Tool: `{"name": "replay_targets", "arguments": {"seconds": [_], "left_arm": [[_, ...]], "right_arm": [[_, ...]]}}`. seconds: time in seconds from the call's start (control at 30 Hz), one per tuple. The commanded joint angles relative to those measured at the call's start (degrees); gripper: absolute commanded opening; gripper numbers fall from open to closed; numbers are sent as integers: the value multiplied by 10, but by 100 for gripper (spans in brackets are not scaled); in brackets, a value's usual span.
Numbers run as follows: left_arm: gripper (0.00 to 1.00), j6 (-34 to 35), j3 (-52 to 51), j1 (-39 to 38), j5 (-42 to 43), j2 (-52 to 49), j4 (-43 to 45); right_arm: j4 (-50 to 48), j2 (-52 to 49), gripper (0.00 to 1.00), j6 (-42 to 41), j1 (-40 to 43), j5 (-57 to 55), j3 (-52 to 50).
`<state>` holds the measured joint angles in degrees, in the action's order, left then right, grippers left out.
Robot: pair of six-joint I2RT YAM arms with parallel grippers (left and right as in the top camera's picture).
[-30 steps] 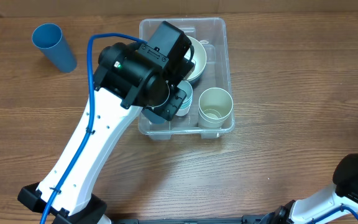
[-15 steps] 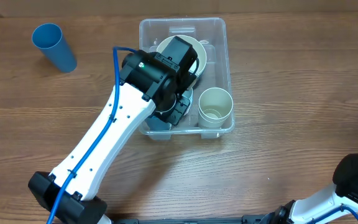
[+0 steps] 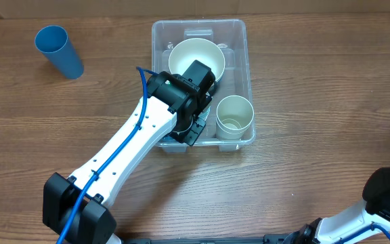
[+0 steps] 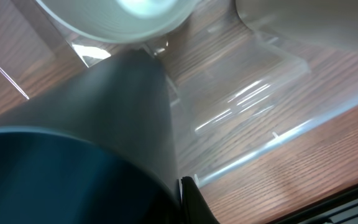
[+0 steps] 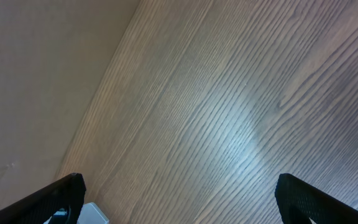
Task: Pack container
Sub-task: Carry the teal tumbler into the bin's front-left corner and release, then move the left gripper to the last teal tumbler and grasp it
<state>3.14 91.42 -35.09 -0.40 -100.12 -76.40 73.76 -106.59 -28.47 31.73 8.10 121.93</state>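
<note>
The clear container (image 3: 244, 47) stands at the table's middle back. It holds a cream bowl (image 3: 195, 59) at the back and a cream cup (image 3: 234, 116) at the front right. My left gripper (image 3: 190, 127) reaches down into the container's front left corner. In the left wrist view its one visible finger (image 4: 196, 200) presses against the wall of a blue cup (image 4: 73, 162), whose dark inside fills the lower left. The container's clear wall (image 4: 260, 149) shows beside it. My right gripper (image 5: 179, 193) is open and empty over bare wood.
A second blue cup (image 3: 58, 51) stands on the table at the far left back, outside the container. The right arm's base (image 3: 388, 196) sits at the front right corner. The table is brown wood.
My left arm has swung forward and lowered into the container's front left, uncovering the cream bowl. The right arm has not moved.
</note>
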Motion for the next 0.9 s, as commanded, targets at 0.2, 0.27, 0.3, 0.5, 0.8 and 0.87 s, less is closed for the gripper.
{"name": "replay_targets", "arguments": {"seconds": [0.2, 0.27, 0.3, 0.5, 0.8, 0.87], "left_arm": [[61, 7, 24, 18, -7, 5, 13], [62, 7, 71, 18, -7, 5, 5], [62, 7, 97, 18, -9, 5, 0], [77, 13, 280, 22, -108, 5, -24], [100, 83, 321, 313, -173, -10, 104], [100, 94, 321, 364, -173, -27, 124]], "right_arm": [[-2, -2, 100, -1, -2, -6, 5], [-2, -2, 100, -1, -2, -5, 5], [-1, -2, 100, -1, -2, -6, 5], [-2, -2, 100, -1, -2, -6, 5], [-1, -2, 100, -1, -2, -6, 5], [-2, -2, 100, -1, -2, -6, 5]]}}
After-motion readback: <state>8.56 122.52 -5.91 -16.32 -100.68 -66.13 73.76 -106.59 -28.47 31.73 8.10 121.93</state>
